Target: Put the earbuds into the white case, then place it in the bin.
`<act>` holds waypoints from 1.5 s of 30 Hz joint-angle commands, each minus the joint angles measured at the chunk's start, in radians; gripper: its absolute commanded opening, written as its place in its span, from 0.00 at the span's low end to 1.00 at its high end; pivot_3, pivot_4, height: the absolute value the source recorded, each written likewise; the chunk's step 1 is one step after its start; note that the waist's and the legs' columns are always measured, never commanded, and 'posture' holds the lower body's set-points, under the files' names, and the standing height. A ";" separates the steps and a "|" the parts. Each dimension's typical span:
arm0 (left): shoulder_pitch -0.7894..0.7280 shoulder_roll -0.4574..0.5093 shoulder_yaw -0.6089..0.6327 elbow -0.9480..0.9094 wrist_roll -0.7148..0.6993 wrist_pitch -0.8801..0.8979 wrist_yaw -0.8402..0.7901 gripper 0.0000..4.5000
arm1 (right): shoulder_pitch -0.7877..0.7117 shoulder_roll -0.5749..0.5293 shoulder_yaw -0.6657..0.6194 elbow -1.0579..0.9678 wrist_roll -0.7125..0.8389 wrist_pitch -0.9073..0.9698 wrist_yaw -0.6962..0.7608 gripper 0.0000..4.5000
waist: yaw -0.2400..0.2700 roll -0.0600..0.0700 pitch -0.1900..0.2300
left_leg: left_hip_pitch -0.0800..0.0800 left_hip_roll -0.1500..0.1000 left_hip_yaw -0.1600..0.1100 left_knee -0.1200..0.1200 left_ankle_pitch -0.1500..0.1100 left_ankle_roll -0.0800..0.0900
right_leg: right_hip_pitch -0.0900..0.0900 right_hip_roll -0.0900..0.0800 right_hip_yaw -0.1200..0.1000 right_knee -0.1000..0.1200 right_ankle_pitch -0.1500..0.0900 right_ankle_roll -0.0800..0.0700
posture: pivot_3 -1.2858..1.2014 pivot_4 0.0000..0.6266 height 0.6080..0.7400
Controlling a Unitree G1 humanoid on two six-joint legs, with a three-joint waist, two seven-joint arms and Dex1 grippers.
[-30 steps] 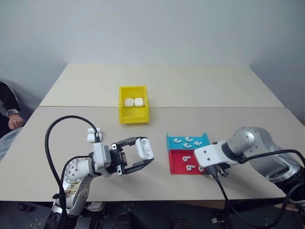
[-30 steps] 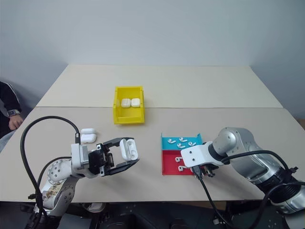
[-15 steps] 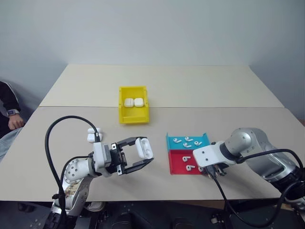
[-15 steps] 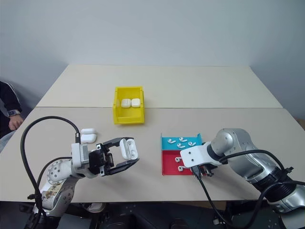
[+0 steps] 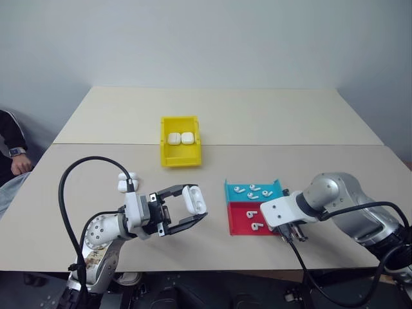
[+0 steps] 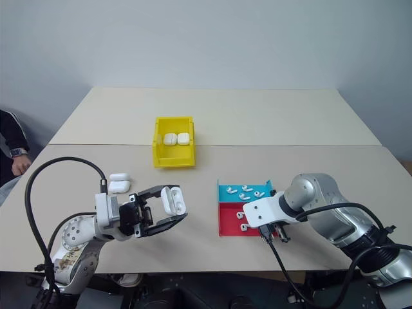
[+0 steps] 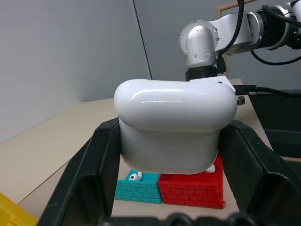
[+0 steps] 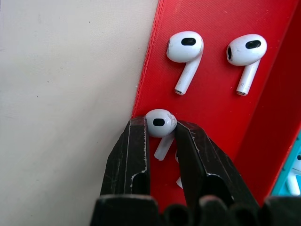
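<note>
I've got an earbud (image 8: 160, 123) pinched at its rounded head between the two black fingers (image 8: 134, 155) of my right tool (image 8: 160, 141). It's glossy white, with a dark oval spot on the head and a short stalk running back between the fingers (a tiny thing next to those pads). It sits at the edge of the red tray (image 8: 211, 80), where two more earbuds (image 8: 185, 59) lie apart from it, stalks pointing roughly the same way. Just beyond the red tray is the teal tray (image 5: 252, 190) with several more buds in it.

Against a second ago, the right tool's fingers have narrowed; they stood wider then and are now clamped on that bud. The arm has barely moved, and nothing on the bench (image 5: 212, 116) has shifted.

My left tool (image 5: 183, 209) stays clenched on the white case (image 5: 194, 199), a smooth rounded pebble gripped by its sides. That arm is bent in front of me with the tool pointing across toward the trays. The right arm reaches in from the side, its tool angled steeply down at the red tray.

Further out, the yellow bin (image 5: 179, 154) stands mid-bench with two cases (image 5: 181, 138) in it, and one more case lies open near my left arm.
</note>
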 commanded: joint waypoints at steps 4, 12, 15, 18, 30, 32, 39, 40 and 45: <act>-0.012 -0.019 0.005 -0.029 -0.030 -0.015 -0.007 0.62 | -0.014 -0.009 -0.098 -0.068 0.087 0.050 0.021 0.17 | 0.000 0.000 0.000 | 0.000 0.000 0.000 0.000 0.000 0.000 | 0.000 0.000 0.000 0.000 0.000 0.000 | 0.52 0.24 1.00; -0.057 -0.043 -0.010 -0.114 -0.154 0.094 -0.007 0.62 | -0.112 0.056 -0.537 -0.083 0.604 0.236 0.030 0.17 | 0.001 0.000 0.000 | 0.001 0.000 -0.002 0.000 0.000 0.000 | 0.002 0.000 -0.001 -0.001 0.000 0.000 | 0.52 0.24 1.00; -0.069 -0.022 -0.021 -0.115 -0.154 0.133 -0.030 0.62 | -0.116 0.110 -0.659 -0.064 0.733 0.218 -0.008 0.17 | 0.002 0.000 0.000 | 0.001 0.000 -0.002 -0.001 0.000 0.000 | 0.004 0.000 -0.002 -0.002 0.000 0.000 | 0.52 0.24 1.00; -0.077 -0.014 -0.028 -0.111 -0.156 0.156 -0.049 0.62 | -0.125 0.200 -0.719 -0.060 0.825 0.175 -0.081 0.17 | 0.000 0.000 0.000 | 0.001 0.000 -0.002 -0.001 0.000 0.000 | 0.004 0.000 -0.002 -0.001 0.000 0.000 | 0.52 0.24 1.00; -0.154 -0.024 -0.035 -0.093 -0.160 0.221 -0.068 0.62 | -0.078 0.474 -0.626 -0.097 0.959 -0.016 -0.133 0.17 | 0.000 0.000 0.000 | 0.001 0.000 -0.003 -0.001 0.000 0.000 | 0.003 0.000 -0.002 -0.001 0.000 0.000 | 0.52 0.24 1.00; -0.157 -0.026 -0.036 -0.093 -0.170 0.224 -0.081 0.62 | -0.066 0.494 -0.597 -0.093 0.950 -0.047 -0.131 0.17 | 0.000 0.000 0.000 | 0.001 0.000 -0.002 -0.001 0.000 0.000 | 0.003 0.000 -0.002 -0.001 0.000 0.000 | 0.52 0.24 1.00; -0.156 -0.033 -0.041 -0.101 -0.163 0.237 -0.087 0.62 | -0.032 0.537 -0.511 -0.059 0.883 -0.170 -0.113 0.17 | 0.000 0.000 0.000 | 0.001 0.000 -0.003 -0.001 0.000 0.000 | 0.003 0.001 -0.002 -0.001 0.000 0.000 | 0.52 0.24 1.00; -0.156 -0.034 -0.042 -0.102 -0.162 0.237 -0.086 0.62 | -0.029 0.539 -0.500 -0.056 0.877 -0.178 -0.113 0.17 | 0.000 0.000 0.000 | 0.001 0.000 -0.002 -0.001 0.000 0.000 | 0.003 0.000 -0.002 -0.001 0.000 0.000 | 0.52 0.24 1.00; -0.149 -0.035 -0.049 -0.108 -0.157 0.236 -0.083 0.62 | -0.012 0.550 -0.450 -0.031 0.839 -0.231 -0.101 0.17 | -0.001 0.000 0.000 | 0.001 0.000 -0.003 -0.001 0.000 0.000 | 0.002 0.001 -0.002 -0.001 0.000 0.000 | 0.52 0.24 1.00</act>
